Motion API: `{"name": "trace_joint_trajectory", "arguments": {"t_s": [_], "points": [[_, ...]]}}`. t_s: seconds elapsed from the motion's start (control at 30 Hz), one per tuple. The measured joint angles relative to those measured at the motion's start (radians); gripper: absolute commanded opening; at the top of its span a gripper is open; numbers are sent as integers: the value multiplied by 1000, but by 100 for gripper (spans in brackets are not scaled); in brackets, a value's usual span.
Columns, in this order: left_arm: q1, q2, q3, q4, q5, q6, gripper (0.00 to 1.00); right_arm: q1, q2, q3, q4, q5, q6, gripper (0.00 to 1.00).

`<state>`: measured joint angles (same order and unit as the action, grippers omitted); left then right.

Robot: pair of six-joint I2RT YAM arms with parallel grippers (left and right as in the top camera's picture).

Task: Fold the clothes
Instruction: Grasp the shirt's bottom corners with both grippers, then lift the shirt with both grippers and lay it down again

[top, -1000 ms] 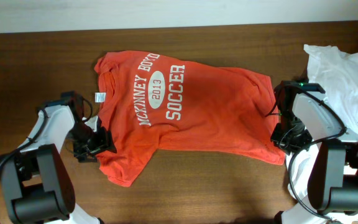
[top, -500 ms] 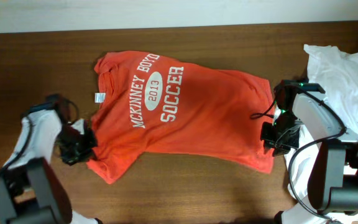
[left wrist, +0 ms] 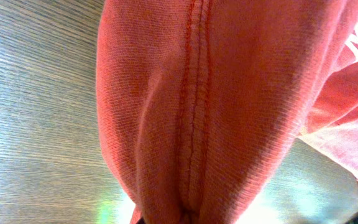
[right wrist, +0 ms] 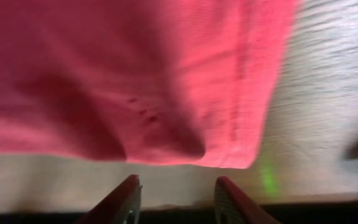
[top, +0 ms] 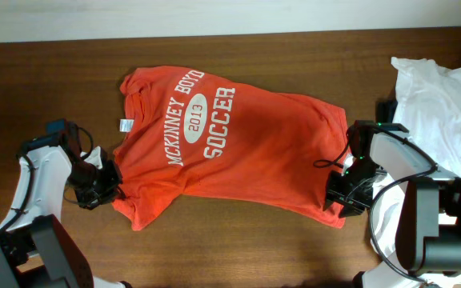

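An orange-red T-shirt (top: pixel 238 148) lies spread on the wooden table, white "McKinney Boyd 2013 Soccer" print facing up. My left gripper (top: pixel 107 189) is at the shirt's lower left edge, shut on the cloth. In the left wrist view a seamed fold of the shirt (left wrist: pixel 191 112) runs straight down into the jaws, which are almost hidden. My right gripper (top: pixel 339 197) sits at the lower right hem corner. Its fingers (right wrist: pixel 130 198) stand apart over bare table, with the shirt hem (right wrist: pixel 166 93) just beyond their tips and nothing between them.
A heap of white T-shirts (top: pixel 442 92) lies at the table's right edge, close behind the right arm. Bare brown tabletop (top: pixel 238 248) runs along the front. The table's far edge meets a pale wall (top: pixel 214 16) at the back.
My left gripper shut on the shirt's lower left edge and drew it left. My right gripper opened, let go of the hem, and moved left and toward the front edge.
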<state>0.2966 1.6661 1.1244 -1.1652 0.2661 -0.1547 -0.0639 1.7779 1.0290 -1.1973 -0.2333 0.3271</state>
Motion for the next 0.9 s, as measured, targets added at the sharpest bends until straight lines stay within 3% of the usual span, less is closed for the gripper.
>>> {"name": "trace_joint_trajectory", "arguments": {"t_s": [0.33,0.47,0.67,0.73,0.9], "points": [[0,0,0,-1,0,0,0,53,0,-84,106,117,44,51],[0,0,0,-1,0,0,0,53,0,-84,132,117,47,34],[0,0,0,-1,0,0,0,53,0,-84,117,121,56,19],[0,0,0,-1,0,0,0,53,0,-84,117,121,58,4],[0,0,0,-1,0,0,0,53,0,-84,117,121,58,4]]}}
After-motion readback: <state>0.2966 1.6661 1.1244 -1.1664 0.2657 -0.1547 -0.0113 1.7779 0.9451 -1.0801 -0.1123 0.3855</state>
